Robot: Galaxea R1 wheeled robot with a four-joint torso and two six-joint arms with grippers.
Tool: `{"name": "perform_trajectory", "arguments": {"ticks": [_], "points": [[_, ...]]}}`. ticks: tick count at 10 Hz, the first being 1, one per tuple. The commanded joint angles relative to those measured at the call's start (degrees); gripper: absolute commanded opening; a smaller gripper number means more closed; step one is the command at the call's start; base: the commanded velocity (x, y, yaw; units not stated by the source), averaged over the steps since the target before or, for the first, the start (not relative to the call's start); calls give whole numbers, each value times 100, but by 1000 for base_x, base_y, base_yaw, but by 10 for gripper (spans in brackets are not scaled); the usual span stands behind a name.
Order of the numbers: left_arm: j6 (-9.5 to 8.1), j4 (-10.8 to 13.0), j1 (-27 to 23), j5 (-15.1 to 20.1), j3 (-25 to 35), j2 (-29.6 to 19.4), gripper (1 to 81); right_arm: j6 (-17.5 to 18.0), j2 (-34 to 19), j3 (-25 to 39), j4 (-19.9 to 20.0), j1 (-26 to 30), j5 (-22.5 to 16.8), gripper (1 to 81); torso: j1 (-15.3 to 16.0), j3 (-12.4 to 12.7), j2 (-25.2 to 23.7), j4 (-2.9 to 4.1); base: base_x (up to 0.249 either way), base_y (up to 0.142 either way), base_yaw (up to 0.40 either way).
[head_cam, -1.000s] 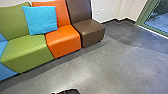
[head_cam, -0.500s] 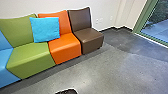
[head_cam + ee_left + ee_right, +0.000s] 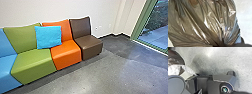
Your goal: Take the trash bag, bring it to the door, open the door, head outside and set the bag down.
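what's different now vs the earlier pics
Only the head camera has visibly moved: the blue cushion and brown seat sit lower in its picture, with more of the light blue seat in view. The cushion stays against the seat backs. Without earlier wrist pictures, I cannot tell whether any grip changed.

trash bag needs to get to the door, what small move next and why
Probably a slight turn right, towards the green-framed glass, which may be the door: in the head view it stands right of the brown seat, with paving beyond. The trash bag shows large in the left wrist view, gathered in folds.
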Motion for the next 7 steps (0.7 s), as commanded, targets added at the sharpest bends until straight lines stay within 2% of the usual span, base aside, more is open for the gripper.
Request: {"name": "perform_trajectory", "arguments": {"ticks": [1, 2, 3, 7], "points": [[202, -44, -481, 397, 51, -329, 10, -28, -2, -233, 35, 83, -418, 811, -354, 452, 549, 0, 0, 0, 0], [316, -35, -331, 397, 113, -390, 10, -45, 121, -391, 35, -5, -409, 811, -490, 561, 755, 0, 0, 0, 0], [500, -44, -164, 388, 113, -425, 10, -54, 236, -515, 26, -102, -330, 811, -618, 286, 951, 0, 0, 0, 0], [1011, -70, 319, 345, 314, -768, 10, -116, 675, -946, -26, -401, -180, 811, -1081, 422, 1662, -2, 0, 0, 0]]}}
